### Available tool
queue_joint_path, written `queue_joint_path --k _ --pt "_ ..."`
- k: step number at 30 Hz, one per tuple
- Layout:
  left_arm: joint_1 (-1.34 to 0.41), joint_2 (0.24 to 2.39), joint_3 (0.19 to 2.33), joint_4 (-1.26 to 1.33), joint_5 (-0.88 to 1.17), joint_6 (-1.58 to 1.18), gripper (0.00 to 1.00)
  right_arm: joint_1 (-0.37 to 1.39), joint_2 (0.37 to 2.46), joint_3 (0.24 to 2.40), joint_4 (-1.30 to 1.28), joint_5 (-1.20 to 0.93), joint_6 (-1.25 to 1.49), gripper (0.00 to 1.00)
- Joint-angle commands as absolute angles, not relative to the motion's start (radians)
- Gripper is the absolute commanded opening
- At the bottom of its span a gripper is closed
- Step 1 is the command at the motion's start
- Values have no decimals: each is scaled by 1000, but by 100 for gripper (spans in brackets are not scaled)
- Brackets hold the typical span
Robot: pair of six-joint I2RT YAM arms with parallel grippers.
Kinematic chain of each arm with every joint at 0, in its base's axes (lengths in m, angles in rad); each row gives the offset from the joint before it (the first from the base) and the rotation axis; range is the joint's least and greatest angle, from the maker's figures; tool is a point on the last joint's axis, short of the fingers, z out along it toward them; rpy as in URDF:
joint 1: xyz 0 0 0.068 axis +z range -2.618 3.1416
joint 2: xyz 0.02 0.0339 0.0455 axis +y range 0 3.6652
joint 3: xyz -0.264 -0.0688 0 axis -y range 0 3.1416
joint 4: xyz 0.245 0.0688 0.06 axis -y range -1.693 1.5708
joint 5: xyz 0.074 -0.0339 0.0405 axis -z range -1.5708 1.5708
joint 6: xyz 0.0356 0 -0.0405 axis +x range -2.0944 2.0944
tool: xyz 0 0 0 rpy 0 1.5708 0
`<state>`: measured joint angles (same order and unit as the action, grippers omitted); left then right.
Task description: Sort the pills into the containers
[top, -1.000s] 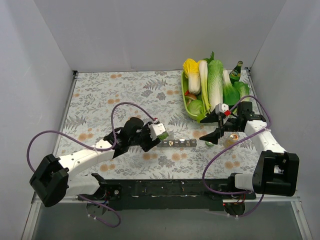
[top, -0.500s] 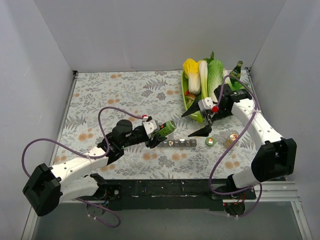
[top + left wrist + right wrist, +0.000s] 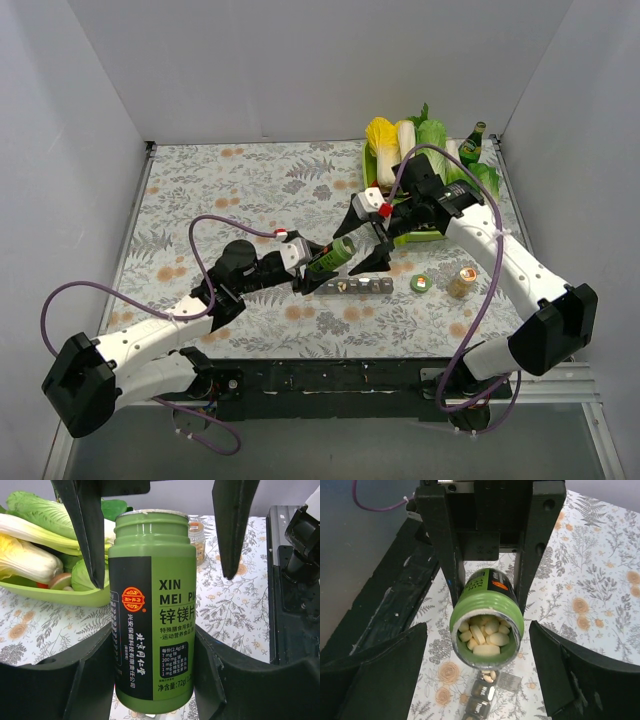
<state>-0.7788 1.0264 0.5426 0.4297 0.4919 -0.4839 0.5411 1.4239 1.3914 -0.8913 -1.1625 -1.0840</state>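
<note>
We see the top view bright and evenly lit from above: the white walls (image 3: 100,80) carry no hot spots, and the arms throw only soft, pale shadows on the floral surface (image 3: 200,190). The strip along the bottom edge is greyer. In the left wrist view the green bottle (image 3: 152,610) is sharp and its label readable, with 1 faint sheen near the neck. The fingers (image 3: 50,685) of the left claw (image 3: 152,630) in the lower corners are black, almost without detail. In the right wrist view the pills (image 3: 482,635) are crisp and well lit, the upper left is dim, and the right claw (image 3: 477,625) looks dark and slightly soft.
</note>
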Motion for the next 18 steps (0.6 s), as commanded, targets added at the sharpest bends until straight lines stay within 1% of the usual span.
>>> queue_joint_path --k 1,2,3,5,6,8,9,12,13,16,17,18 --pt "-778 983 551 482 508 -500 0 595 1402 1388 -810 -1135 -954 87" --pt "-778 982 549 483 508 -503 0 600 1404 1390 -808 -1132 -948 84" --pt "-779 982 554 480 508 -503 0 603 1408 1391 -810 -1137 -945 77" --pt "-779 982 555 468 506 -502 0 609 1408 1393 -799 -1143 -930 68" --pt "-779 982 555 465 506 -502 0 611 1408 1394 -786 -1144 -911 56" --pt "-779 985 560 457 505 -502 0 621 1410 1396 -782 -1144 -907 46" --pt "-779 986 561 454 505 -503 0 623 1410 1394 -781 -1137 -902 37" --pt "-779 997 572 430 506 -506 0 632 1402 1385 -769 -1117 -885 25" --pt "-779 999 577 419 506 -512 6 634 1399 1382 -759 -1108 -870 23" --pt "-779 1006 587 370 522 -520 33 634 1385 1365 -750 -1062 -853 20" --pt "-779 1012 601 351 531 -520 51 634 1379 1361 -750 -1049 -847 19" --pt "-779 1015 609 332 529 -520 57 634 1376 1355 -753 -1026 -844 19"
